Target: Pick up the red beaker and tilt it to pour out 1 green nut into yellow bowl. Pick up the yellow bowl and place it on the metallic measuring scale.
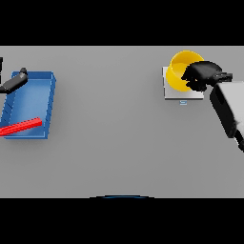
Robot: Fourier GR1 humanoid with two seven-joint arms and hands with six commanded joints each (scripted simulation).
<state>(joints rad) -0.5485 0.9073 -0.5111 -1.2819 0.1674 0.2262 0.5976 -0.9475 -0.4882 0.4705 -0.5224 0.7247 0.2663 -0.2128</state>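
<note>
Yellow bowl (180, 71) sitting on the metallic scale (183, 94) at the far right, right hand (202, 74) curled over its near rim, seemingly clamped there. Probably light, rigid, smooth-walled and a bit slippery; rim pinch the sensible hold, kept level for any nut inside, not visible here. Scale: flat square plate, pale metal. Left hand (15, 80) at the far left edge, fingers impossible to read. Blue tray (50, 102) beside it, boxy; red bar-like piece (21, 126) lying across its near end.
</note>
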